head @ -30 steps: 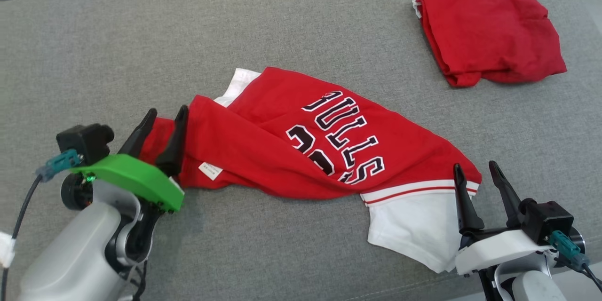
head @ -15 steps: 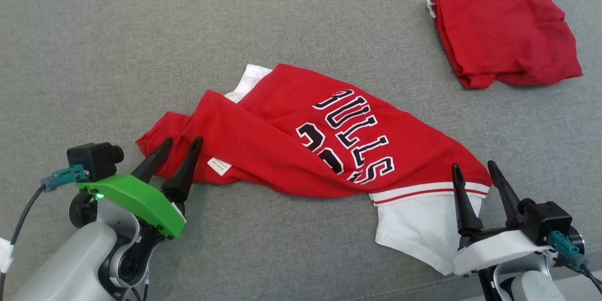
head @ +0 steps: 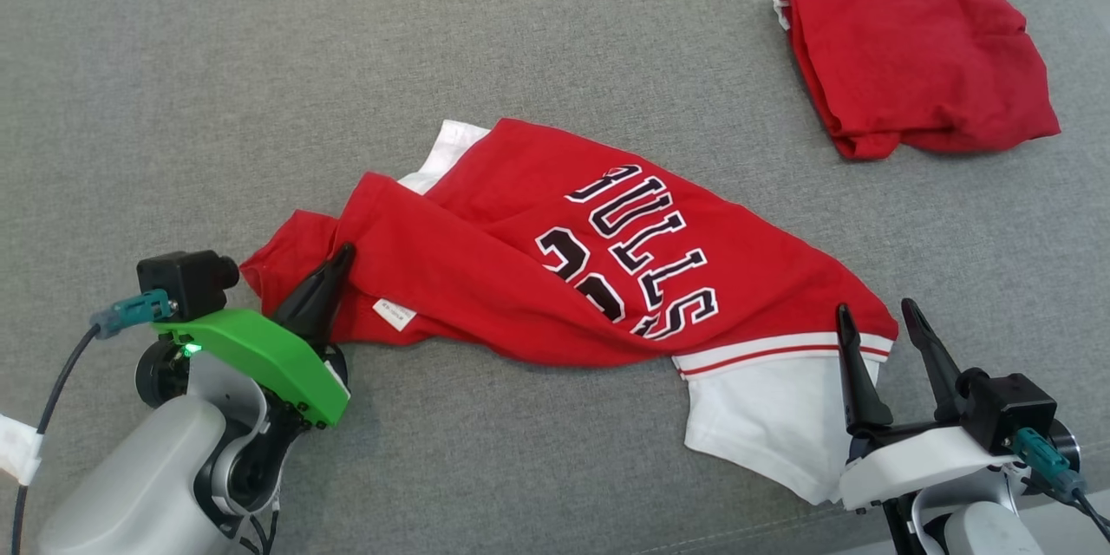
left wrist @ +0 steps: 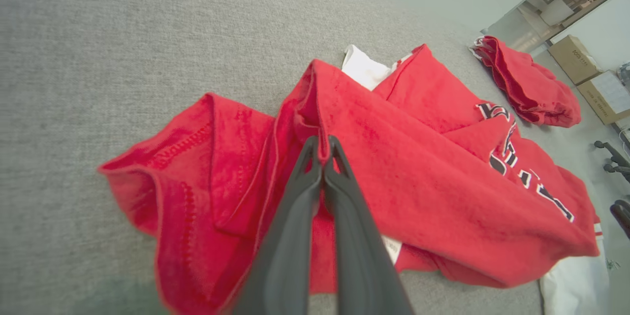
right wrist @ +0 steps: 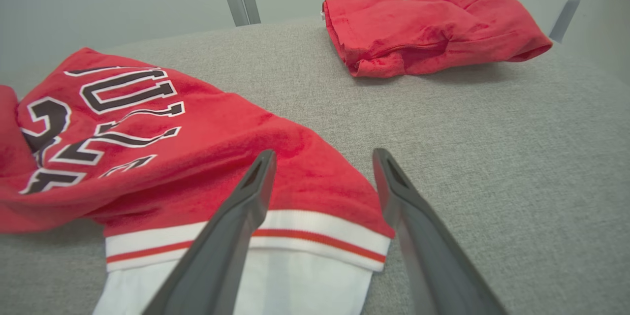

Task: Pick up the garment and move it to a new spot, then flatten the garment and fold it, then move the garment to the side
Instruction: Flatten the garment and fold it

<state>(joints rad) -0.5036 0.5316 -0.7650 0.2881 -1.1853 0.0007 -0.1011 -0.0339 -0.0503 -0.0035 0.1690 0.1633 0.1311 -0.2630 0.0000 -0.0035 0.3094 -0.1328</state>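
We have the left claw (left wrist: 322,146) pinching a raised fold of the soft, light, floppy jersey (head: 512,277) crumpled mid-table (head: 173,104), and the right claw (head: 874,308) spread over its white hem (right wrist: 315,236); we'd grip that corner and expect sag.

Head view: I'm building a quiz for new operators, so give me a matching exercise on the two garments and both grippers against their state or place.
1. red Bulls jersey with white sleeve
2. folded plain red cloth garment
3. left gripper
4. right gripper

a. far right, lying apart
b. open beside the white sleeve
c. crumpled in the middle
d. shut on a red fold

Pairs: 1-c, 2-a, 3-d, 4-b.
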